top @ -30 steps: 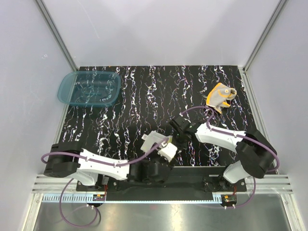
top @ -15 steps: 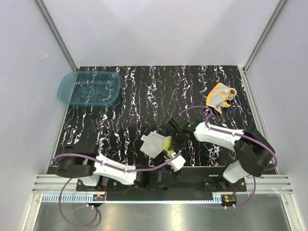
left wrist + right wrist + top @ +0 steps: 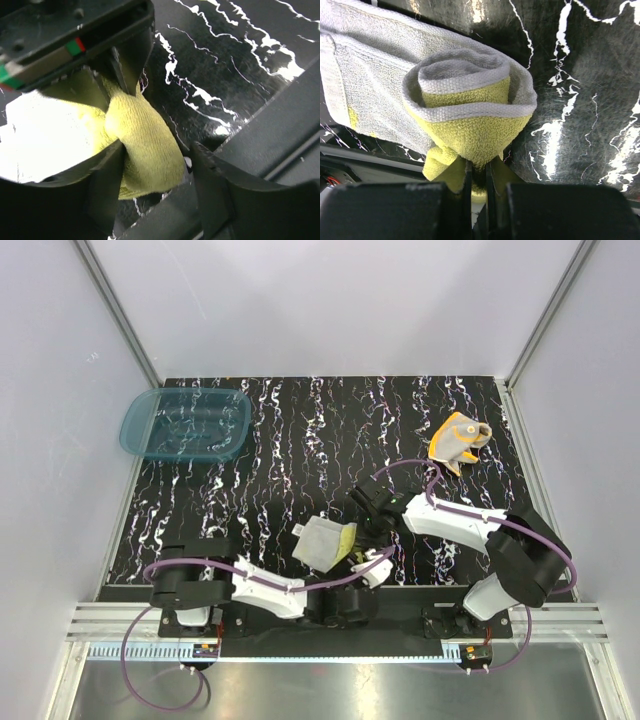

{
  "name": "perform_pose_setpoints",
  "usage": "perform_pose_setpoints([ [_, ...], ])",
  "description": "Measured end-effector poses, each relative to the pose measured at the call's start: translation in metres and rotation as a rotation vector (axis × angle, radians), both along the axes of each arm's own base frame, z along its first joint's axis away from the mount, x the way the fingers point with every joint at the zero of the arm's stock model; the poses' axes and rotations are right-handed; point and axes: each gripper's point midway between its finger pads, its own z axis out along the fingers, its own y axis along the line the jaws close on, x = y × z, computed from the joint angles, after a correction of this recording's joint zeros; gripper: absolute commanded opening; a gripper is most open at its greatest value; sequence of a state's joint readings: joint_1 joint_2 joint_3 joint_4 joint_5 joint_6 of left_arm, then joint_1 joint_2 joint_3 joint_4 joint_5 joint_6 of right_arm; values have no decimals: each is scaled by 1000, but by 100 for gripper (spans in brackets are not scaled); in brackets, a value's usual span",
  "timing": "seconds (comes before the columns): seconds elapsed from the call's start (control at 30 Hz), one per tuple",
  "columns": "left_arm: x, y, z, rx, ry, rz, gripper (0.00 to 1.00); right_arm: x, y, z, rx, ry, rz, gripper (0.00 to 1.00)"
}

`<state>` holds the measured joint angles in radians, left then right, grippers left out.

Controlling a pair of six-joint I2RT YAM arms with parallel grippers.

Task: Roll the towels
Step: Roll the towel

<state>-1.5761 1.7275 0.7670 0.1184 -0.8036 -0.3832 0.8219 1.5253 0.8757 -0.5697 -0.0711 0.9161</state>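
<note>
The pale yellow towel [image 3: 322, 540] lies partly rolled near the table's front edge, grey side up; the right wrist view shows its coiled end [image 3: 465, 100]. My right gripper [image 3: 368, 524] [image 3: 478, 182] is shut on a yellow fold at that end. My left gripper [image 3: 358, 553] [image 3: 157, 152] straddles the towel's yellow end [image 3: 145, 145] from the near side. Its left finger touches the cloth and a gap remains at the right finger [image 3: 215, 185]. The orange towel [image 3: 457, 439] sits crumpled at the far right, away from both grippers.
A translucent teal basin [image 3: 185, 423] stands at the far left corner. The black marbled table [image 3: 300, 430] ends beneath my left gripper, at the metal rail [image 3: 330, 625].
My left gripper has swung right, off the top of the yellow towel, to its near right end, and its jaws have narrowed. The right gripper has kept its pinch and place.
</note>
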Motion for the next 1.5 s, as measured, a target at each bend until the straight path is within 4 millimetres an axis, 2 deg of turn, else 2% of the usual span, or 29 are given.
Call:
perform_pose_setpoints([
  [0.1,5,0,-2,6,7,15,41,0,-1,0,-6,-3,1,3],
  [0.17,8,1,-2,3,12,28,29,1,-2,1,-6,-8,0,4],
  [0.23,12,1,-2,-6,20,41,21,3,-3,2,-6,-17,-3,5],
  [0.3,15,0,-2,-19,28,50,16,6,-5,3,-9,-28,-8,17],
  [0.33,16,0,-1,-28,34,52,15,6,-6,4,-9,-30,-11,24],
  [0.37,17,-1,0,-39,43,52,15,7,-6,5,-8,-32,-12,36],
  [0.43,17,0,0,-64,69,47,14,7,-6,9,0,-37,-13,45],
  [0.47,18,2,1,-85,87,46,13,6,-7,12,7,-39,-10,54],
  [0.5,20,6,2,-105,104,49,13,4,-7,16,14,-41,-9,65],
  [0.57,23,15,4,-145,137,60,13,3,-9,25,21,-51,-3,78],
  [0.6,29,22,4,-163,151,81,13,4,-9,31,23,-59,-3,90],
  [0.67,34,31,5,-199,179,102,13,7,-9,42,28,-82,0,98],
  [0.83,40,39,15,-321,246,122,12,18,-17,65,24,-164,-27,100],
  [1.07,39,54,18,-507,379,120,14,19,-24,90,91,-253,-64,100],
  [1.2,38,55,20,-611,443,119,16,13,-27,83,122,-262,-71,100],
  [1.33,42,54,25,-756,515,121,17,2,-27,63,179,-240,-78,100],
  [1.4,46,60,23,-837,561,138,17,-2,-25,56,219,-236,-85,100],
  [1.5,52,73,6,-929,661,205,16,-7,-19,48,286,-229,-93,100],
])
